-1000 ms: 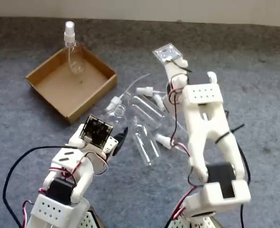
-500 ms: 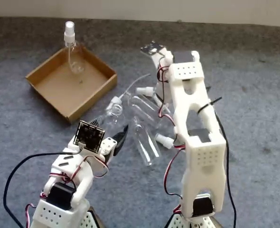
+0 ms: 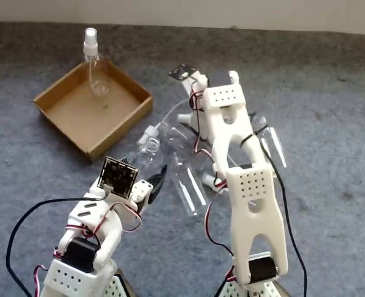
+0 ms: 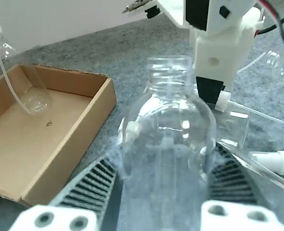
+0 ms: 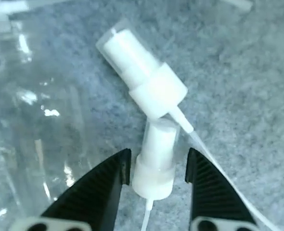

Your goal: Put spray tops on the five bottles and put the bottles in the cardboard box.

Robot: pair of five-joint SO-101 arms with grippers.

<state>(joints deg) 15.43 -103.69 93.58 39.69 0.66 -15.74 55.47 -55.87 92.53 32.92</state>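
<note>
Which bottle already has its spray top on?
The upright bottle in the cardboard box. The held bottle in the left gripper is open-necked; other bottles lie on the carpet.

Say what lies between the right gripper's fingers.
A white spray top lies between the open fingers of the right gripper, its tip against a second spray top. The right wrist view shows it.

The right tool, jaws apart, flanks a white spray top touching a second spray top.
</note>
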